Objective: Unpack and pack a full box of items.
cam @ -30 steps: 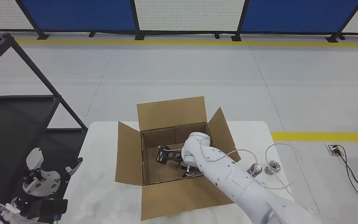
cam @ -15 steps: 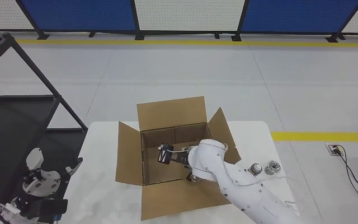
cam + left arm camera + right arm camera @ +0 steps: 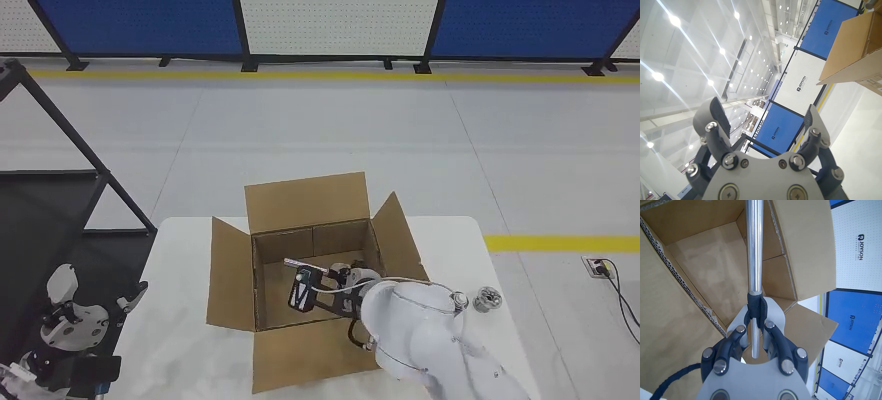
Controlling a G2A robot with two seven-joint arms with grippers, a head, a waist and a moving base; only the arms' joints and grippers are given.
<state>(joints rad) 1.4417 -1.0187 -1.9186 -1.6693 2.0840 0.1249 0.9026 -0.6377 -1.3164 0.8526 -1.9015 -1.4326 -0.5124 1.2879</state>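
Rod (image 3: 754, 247) higher in right tool (image 3: 755, 312), end cropped.

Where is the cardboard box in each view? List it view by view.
Top view: box centred on table, flaps open.
Left wrist view: one box flap beyond the open left gripper.
Right wrist view: box walls surround right gripper holding metal rod.
Shared landmark: blue panels.

— The open brown corrugated-cardboard box (image 3: 300, 205): any pattern inside?
— None, plain brown. The rectangular table top (image 3: 180, 300) under it is white.
— The long silver metal rod (image 3: 754, 256)?
— Mirror-bright, with a black fabric band (image 3: 754, 306) round it.
— Behind?
— Blue and white dotted wall panels (image 3: 140, 25), and a yellow floor stripe (image 3: 560, 243).
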